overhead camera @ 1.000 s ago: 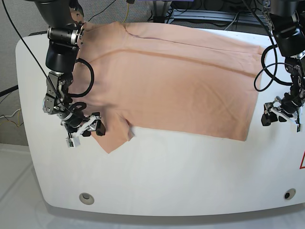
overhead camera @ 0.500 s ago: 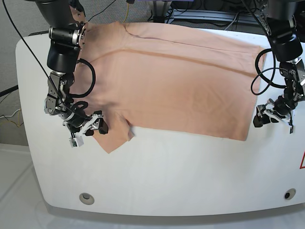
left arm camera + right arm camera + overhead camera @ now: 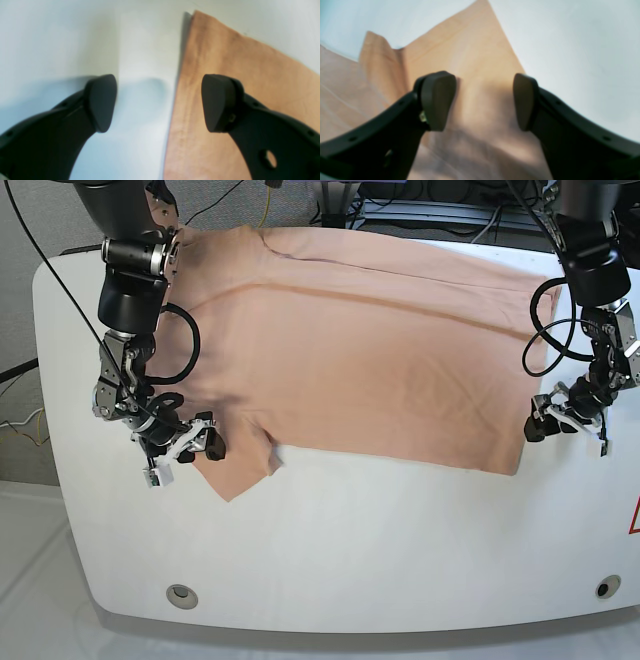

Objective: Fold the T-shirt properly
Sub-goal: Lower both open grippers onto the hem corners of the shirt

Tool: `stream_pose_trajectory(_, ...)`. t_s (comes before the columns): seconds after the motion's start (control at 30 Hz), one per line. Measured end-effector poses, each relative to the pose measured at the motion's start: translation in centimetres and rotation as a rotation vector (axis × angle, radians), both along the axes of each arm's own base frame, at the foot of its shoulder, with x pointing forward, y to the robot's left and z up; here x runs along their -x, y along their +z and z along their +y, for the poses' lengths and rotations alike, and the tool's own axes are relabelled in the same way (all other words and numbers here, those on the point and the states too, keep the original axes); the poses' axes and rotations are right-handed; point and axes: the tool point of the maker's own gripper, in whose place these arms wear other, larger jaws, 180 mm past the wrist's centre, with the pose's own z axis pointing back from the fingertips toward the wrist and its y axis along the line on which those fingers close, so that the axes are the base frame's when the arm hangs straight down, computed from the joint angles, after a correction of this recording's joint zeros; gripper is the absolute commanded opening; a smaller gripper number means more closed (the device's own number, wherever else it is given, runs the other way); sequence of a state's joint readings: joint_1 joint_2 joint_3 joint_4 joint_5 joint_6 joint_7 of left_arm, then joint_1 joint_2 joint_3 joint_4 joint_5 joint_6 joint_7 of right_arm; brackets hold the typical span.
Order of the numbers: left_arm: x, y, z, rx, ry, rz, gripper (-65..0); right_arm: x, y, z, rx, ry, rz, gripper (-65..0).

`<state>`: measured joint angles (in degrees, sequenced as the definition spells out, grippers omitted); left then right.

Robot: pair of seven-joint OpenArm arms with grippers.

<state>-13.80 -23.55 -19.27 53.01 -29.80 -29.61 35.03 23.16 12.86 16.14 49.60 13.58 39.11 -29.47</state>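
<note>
**Both grippers spread at opposite edges of the tee**

Near edge of the white table [image 3: 330, 560] is bare, w/ two small round fittings [image 3: 181, 594] set into it. Further in, the peach T-shirt [image 3: 370, 360] lies flat across the far half, collar toward base view's left, hem toward its right; one sleeve [image 3: 238, 465] points to the near side.

Right gripper [image 3: 483, 100], on base view's left, sits over that sleeve: jaws spread, nothing pinched, cloth visible betw. the pads. Whether the pads touch the cloth: can't tell.

Left gripper [image 3: 160, 102], on base view's right, straddles the hem edge, jaws spread wide, one pad [image 3: 101, 102] over bare table, other over cloth. Grips nothing.

Far side: cables [image 3: 470, 205] behind the table.
</note>
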Motion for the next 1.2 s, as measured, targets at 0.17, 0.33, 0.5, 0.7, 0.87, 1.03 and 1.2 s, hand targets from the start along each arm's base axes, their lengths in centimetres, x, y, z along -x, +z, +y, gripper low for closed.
stream_pose_trajectory(0.17,0.0,0.1,0.0,0.007,0.004,-0.004,-15.5,-0.6,-0.2,0.1,-0.061,-0.033,-0.019,-26.1)
stream_pose_trajectory(0.33,-0.1,0.3,0.3,0.008,0.008,-0.010,-15.1,-0.7,-0.4,0.1,-0.080,-0.045,-0.017,-26.1)
stream_pose_trajectory(0.5,-0.2,0.3,0.1,0.006,0.000,-0.015,-14.6,-0.7,-0.5,0.1,-0.085,-0.050,-0.018,-26.1)
stream_pose_trajectory(0.7,-0.3,0.0,-1.0,0.015,-0.023,-0.010,-14.5,-0.7,-0.4,0.1,-0.082,-0.047,-0.020,-26.1)
stream_pose_trajectory(0.87,-0.5,-0.1,-1.6,0.013,-0.044,-0.007,-14.1,-0.7,-0.3,0.1,-0.078,-0.042,-0.023,-26.6)
stream_pose_trajectory(1.03,-0.9,-0.2,-2.5,0.019,-0.060,-0.005,-14.0,-0.6,-0.4,0.1,-0.074,-0.040,-0.022,-27.5)
stream_pose_trajectory(1.2,-1.0,0.0,-2.7,0.027,-0.064,-0.015,-13.6,-0.6,-0.5,0.2,-0.071,-0.035,-0.021,-26.5)
